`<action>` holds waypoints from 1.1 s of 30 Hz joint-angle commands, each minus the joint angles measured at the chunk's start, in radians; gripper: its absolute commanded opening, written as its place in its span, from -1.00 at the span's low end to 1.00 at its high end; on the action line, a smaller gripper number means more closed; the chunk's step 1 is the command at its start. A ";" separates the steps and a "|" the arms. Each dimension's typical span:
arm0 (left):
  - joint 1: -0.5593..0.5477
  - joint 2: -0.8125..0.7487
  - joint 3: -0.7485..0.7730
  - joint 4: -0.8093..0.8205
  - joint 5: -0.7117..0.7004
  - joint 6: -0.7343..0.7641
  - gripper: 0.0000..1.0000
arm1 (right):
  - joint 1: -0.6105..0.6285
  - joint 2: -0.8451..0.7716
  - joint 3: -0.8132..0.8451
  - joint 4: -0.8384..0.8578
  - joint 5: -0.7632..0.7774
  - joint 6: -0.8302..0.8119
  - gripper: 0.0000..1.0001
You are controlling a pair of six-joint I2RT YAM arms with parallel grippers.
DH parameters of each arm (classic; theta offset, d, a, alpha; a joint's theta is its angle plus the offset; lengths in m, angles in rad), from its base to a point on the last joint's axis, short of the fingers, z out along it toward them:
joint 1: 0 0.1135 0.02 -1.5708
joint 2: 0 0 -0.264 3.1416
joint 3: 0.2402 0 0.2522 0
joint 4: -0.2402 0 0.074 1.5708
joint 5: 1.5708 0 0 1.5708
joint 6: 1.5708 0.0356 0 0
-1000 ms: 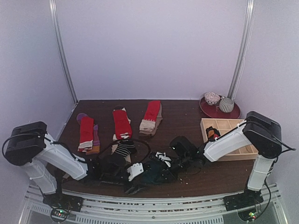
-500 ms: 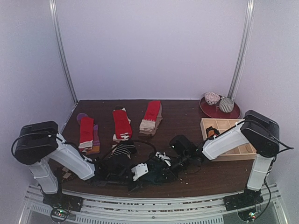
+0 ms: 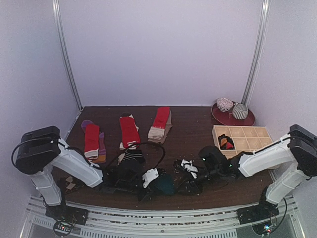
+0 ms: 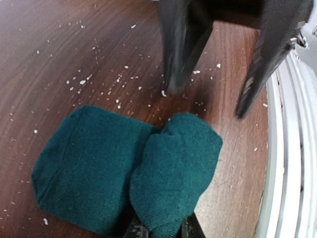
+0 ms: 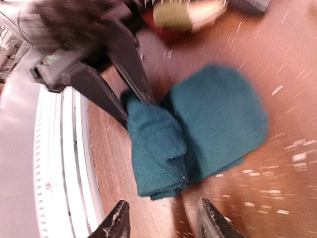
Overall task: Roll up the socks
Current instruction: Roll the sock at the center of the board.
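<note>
Top external, left to right. Far left on the table (image 3: 198,130) lies the red-and-purple pair (image 3: 92,141), flat. Next come two red-and-beige pairs (image 3: 129,131), also flat, with the striped sock (image 3: 132,156) just below them. None of these looks rolled.

Low centre: the left pincer (image 3: 153,181) is clamped on the dark teal sock (image 3: 165,185), which sits near the table's front edge. In the left wrist view its fingertips, at the bottom of the frame, pinch the narrower folded lobe. The broader lobe lies flat to the left of it.

Change against half a second ago: the right pincer (image 3: 182,181) has drawn off to the right. It was hard up against the teal sock then. Now bare table shows between them, and the right arm's shoulder has swung toward the right edge of the frame. In the right wrist view (motion-blurred) its fingers stand wide apart at the bottom of the frame with nothing between them. The sock lies above them, not touching.

Reading: the right arm appears to have let go only for now, leaving a partly doubled bundle held by the left arm alone. This pair is still only partly rolled. The pinched lobe may spring open once it is let go.

Right: the wooden tray (image 3: 257,151) holds one black-and-orange roll (image 3: 225,142) in a compartment at its left end. Upper right of that stands a red plate (image 3: 247,120) with two bowls.
</note>
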 commanded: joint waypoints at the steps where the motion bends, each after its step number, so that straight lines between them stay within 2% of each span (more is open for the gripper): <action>1: 0.040 0.096 0.005 -0.215 0.172 -0.149 -1.00 | 0.076 -0.161 -0.099 0.216 0.259 -0.161 0.03; 4: 0.063 0.145 -0.005 -0.195 0.250 -0.196 -1.00 | 0.150 -0.176 -0.130 0.261 0.333 -0.316 0.15; 7: 0.084 0.178 -0.015 -0.176 0.307 -0.222 -1.00 | 0.180 -0.122 -0.113 0.251 0.368 -0.414 0.19; 17: 0.100 0.207 -0.020 -0.180 0.361 -0.218 -0.98 | 0.203 0.056 -0.078 0.303 0.420 -0.423 0.18; 19: 0.100 0.209 -0.014 -0.184 0.365 -0.212 -0.97 | 0.204 0.076 -0.072 0.306 0.423 -0.403 0.05; 22: 0.101 0.214 -0.004 -0.197 0.367 -0.202 -0.95 | 0.203 0.103 -0.047 0.276 0.405 -0.354 -0.32; 27: 0.104 0.207 0.020 -0.229 0.313 -0.186 -0.74 | 0.187 0.123 -0.014 0.197 0.333 -0.210 -0.48; 28: 0.104 0.200 0.026 -0.237 0.287 -0.182 -0.61 | 0.180 0.124 -0.015 0.183 0.310 -0.177 -0.49; 30: 0.104 0.163 0.032 -0.244 0.213 -0.172 -0.06 | 0.169 0.129 -0.019 0.156 0.271 -0.115 -0.50; 31: 0.104 0.133 0.028 -0.237 0.175 -0.166 0.12 | 0.163 0.129 -0.030 0.157 0.248 -0.090 -0.50; 32: 0.104 0.100 0.022 -0.223 0.136 -0.158 0.59 | 0.152 0.134 -0.042 0.158 0.227 -0.061 -0.50; 33: 0.104 0.058 0.014 -0.205 0.101 -0.143 0.92 | 0.137 0.141 -0.049 0.158 0.197 -0.037 -0.50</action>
